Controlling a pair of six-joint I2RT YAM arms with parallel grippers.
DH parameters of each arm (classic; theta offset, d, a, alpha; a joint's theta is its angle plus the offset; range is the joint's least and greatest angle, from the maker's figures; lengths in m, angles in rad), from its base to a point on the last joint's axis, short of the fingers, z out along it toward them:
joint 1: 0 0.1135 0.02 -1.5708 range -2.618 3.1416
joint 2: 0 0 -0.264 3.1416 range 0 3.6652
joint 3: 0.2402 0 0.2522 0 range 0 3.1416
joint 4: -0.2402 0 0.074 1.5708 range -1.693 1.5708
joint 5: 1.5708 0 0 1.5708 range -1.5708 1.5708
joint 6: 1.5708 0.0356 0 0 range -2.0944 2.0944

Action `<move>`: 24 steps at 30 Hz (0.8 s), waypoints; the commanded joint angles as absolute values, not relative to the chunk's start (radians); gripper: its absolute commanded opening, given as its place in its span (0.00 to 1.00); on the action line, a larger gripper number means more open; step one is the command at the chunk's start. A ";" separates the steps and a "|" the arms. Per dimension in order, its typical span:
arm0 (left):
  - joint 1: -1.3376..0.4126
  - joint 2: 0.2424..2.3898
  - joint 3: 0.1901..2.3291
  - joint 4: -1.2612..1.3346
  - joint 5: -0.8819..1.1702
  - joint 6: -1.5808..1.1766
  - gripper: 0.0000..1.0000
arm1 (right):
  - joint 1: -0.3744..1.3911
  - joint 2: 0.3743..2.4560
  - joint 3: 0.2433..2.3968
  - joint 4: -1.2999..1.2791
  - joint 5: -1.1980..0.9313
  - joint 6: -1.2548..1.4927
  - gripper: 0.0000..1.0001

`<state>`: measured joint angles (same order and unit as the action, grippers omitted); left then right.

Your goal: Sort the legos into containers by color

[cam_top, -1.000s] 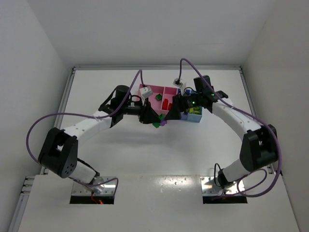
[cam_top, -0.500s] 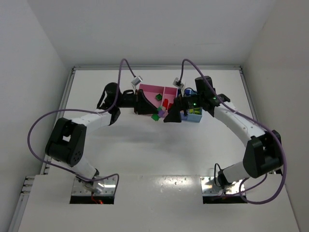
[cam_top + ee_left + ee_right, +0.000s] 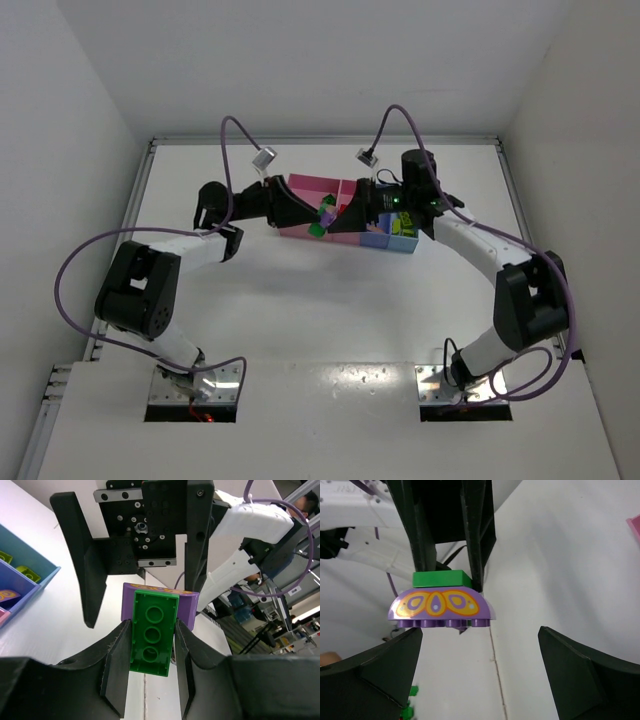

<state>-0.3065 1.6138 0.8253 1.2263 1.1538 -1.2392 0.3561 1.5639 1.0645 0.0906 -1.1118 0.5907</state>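
Observation:
My left gripper (image 3: 303,212) is shut on a green brick (image 3: 151,634) stuck to a purple arched brick (image 3: 189,605) and holds the pair (image 3: 322,216) up in the air in front of the containers. The right wrist view shows the purple brick (image 3: 442,608), with its orange butterfly print, under the green one (image 3: 442,578). My right gripper (image 3: 347,216) faces it, open wide, its fingers (image 3: 375,672) on either side and short of the purple brick. The four joined containers (image 3: 312,187) lie behind both grippers. Yellow-green legos (image 3: 404,228) lie in the light blue bin (image 3: 36,564).
Small green legos (image 3: 410,706) show low down in the right wrist view. The dark blue bin (image 3: 375,238) holds an orange-printed piece (image 3: 7,595). White walls enclose the table on three sides. Purple cables arc over both arms.
My left gripper has lifted the green and purple stack a little higher in front of the containers. My right gripper has moved up with it, staying opposite.

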 commanded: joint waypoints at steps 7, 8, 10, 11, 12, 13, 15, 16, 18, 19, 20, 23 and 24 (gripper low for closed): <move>-0.298 1.612 0.819 1.315 1.146 -1.230 0.00 | 0.360 1.559 1.115 0.276 -1.150 0.758 1.00; -0.298 1.612 0.819 1.315 1.146 -1.230 0.00 | 0.370 1.559 1.115 0.294 -1.160 0.770 1.00; -0.298 1.612 0.810 1.306 1.146 -1.221 0.00 | 0.370 1.559 1.115 0.295 -1.160 0.770 1.00; -0.298 1.612 0.810 1.305 1.146 -1.221 0.00 | 0.379 1.559 1.115 0.295 -1.160 0.770 1.00; -0.298 1.612 0.810 1.296 1.146 -1.221 0.00 | 0.379 1.559 1.115 0.295 -1.160 0.770 1.00; -0.298 1.612 0.810 1.296 1.146 -1.212 0.00 | 0.379 1.559 1.115 0.295 -1.160 0.761 1.00; -0.298 1.612 0.810 1.296 1.146 -1.212 0.00 | 0.379 1.559 1.124 0.295 -1.160 0.761 1.00; -0.298 1.612 0.810 1.296 1.146 -1.212 0.00 | 0.379 1.559 1.124 0.295 -1.160 0.761 1.00; -0.298 1.612 0.810 1.287 1.146 -1.203 0.00 | 0.388 1.568 1.124 0.304 -1.160 0.761 1.00; -0.298 1.612 0.810 1.276 1.146 -1.203 0.00 | 0.388 1.568 1.134 0.304 -1.160 0.761 1.00; -0.298 1.612 0.810 1.276 1.146 -1.194 0.00 | 0.388 1.568 1.134 0.304 -1.160 0.761 1.00; -0.298 1.612 0.810 1.267 1.146 -1.184 0.00 | 0.397 1.568 1.134 0.322 -1.160 0.752 0.90; -0.298 1.612 0.810 1.267 1.146 -1.184 0.00 | 0.406 1.568 1.134 0.322 -1.169 0.752 0.85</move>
